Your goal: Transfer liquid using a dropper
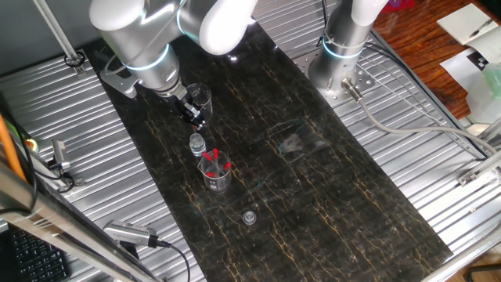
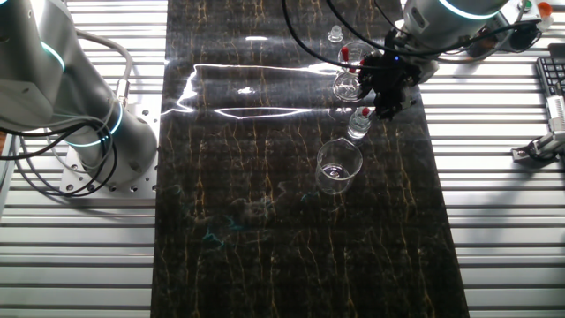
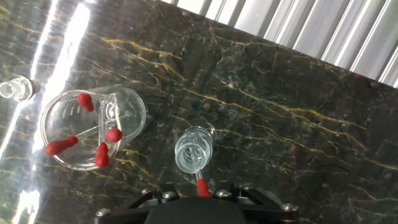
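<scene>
My gripper (image 3: 202, 190) is shut on a dropper (image 3: 201, 184) with a red bulb. Its thin glass tip points down into the open mouth of a small clear vial (image 3: 194, 151). In one fixed view the gripper (image 1: 196, 118) hangs just above the vial (image 1: 196, 145). In the other fixed view the gripper (image 2: 383, 103) is over the vial (image 2: 358, 124). A glass beaker (image 3: 93, 127) holding several more red-bulbed droppers stands beside the vial; it also shows in the fixed views (image 1: 216, 173) (image 2: 348, 81).
A second clear beaker (image 2: 339, 165) with a little liquid stands on the vial's other side, also seen behind the gripper (image 1: 200, 97). A small clear cap (image 1: 249, 217) (image 3: 13, 89) lies apart on the dark mat. A second arm's base (image 1: 343, 48) stands at the mat's edge.
</scene>
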You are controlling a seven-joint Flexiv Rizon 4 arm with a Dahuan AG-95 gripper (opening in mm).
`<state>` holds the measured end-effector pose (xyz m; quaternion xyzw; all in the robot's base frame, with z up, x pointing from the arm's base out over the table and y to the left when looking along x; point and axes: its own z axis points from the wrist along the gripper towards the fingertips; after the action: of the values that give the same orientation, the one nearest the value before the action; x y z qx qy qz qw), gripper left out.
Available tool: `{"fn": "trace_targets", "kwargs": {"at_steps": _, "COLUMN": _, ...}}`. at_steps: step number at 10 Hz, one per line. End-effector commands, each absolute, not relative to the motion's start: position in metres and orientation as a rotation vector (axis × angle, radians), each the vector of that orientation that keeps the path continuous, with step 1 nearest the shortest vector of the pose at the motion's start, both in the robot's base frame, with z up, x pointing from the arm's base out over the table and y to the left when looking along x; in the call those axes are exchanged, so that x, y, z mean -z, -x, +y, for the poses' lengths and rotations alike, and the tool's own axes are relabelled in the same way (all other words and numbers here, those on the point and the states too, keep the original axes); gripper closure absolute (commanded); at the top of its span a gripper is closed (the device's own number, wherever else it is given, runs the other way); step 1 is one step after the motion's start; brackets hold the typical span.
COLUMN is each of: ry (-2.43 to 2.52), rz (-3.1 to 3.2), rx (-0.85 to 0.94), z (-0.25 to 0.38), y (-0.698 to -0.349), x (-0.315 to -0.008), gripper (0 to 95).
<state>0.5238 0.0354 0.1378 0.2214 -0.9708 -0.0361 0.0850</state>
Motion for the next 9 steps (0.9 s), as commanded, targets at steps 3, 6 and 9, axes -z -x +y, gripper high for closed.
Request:
{"fn": "trace_targets", "kwargs": {"at_steps": 3, "ry": -0.679, "rz": -2.898, "rx": 0.1, "z": 0.036, "y": -0.5239, "x": -0.1336, "gripper": 57.0}}
{"fn": "trace_targets", "kwargs": {"at_steps": 6, "ry": -0.698, "rz": -2.901, "rx": 0.1, "z": 0.0368, "y": -0.5242, "x": -0.1285, "gripper": 57.0}}
{"fn": "trace_targets", "kwargs": {"at_steps": 9, "ry": -0.714, "rz": -2.901, "rx": 0.102, "z": 0.0369, "y": -0.5242, "x": -0.1279, "gripper": 57.0}}
